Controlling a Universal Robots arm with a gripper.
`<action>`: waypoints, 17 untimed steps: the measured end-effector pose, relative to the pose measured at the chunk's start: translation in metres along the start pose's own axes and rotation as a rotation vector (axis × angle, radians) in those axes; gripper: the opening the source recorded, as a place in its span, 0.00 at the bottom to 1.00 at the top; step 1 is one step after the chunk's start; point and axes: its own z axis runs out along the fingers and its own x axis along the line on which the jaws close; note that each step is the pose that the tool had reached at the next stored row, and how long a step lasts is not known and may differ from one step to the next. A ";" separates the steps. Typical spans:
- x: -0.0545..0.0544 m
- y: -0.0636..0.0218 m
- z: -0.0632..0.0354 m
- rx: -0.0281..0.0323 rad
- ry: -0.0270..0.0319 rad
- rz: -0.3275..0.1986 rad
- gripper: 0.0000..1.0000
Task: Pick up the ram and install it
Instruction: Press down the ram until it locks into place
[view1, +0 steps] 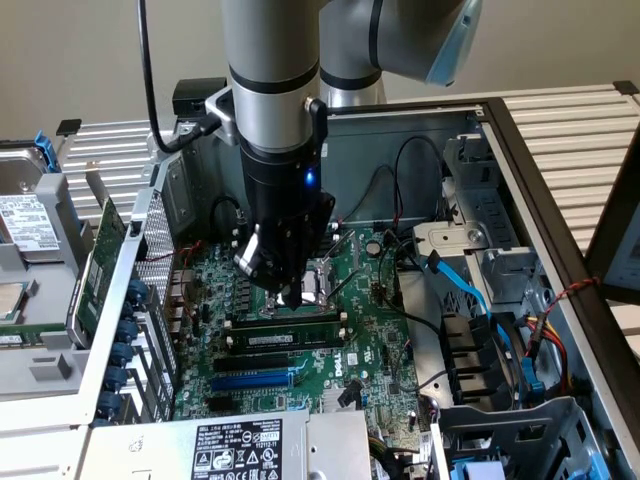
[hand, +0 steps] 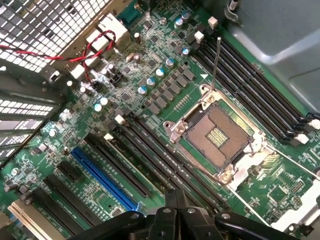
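Ram (view1: 287, 339) lies seated lengthwise in one of the black slots on the motherboard (view1: 380, 350), just below the CPU socket (view1: 312, 288) in the exterior view, white label facing sideways. End effector (view1: 277, 283) hangs right above it, over the near edge of the socket, fingers clenched together and grasping nothing. Judged from its look, the stick is light, thin and stiff, but fragile: chips and contact edge should not be squeezed or bent. Best hold is across the two long flat faces near the middle, or by the short ends, pressing straight down. In the wrist view the clenched end effector (hand: 176, 200) hovers over the slots (hand: 150, 150) beside the open socket (hand: 216, 137)
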 end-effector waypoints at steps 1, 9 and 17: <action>0.000 0.0000 0.0000 0.0002 -0.0001 0.013 0.11; 0.000 0.0000 0.0000 0.0027 0.0000 0.116 0.11; 0.000 0.0000 0.0000 0.0067 0.0019 0.215 0.11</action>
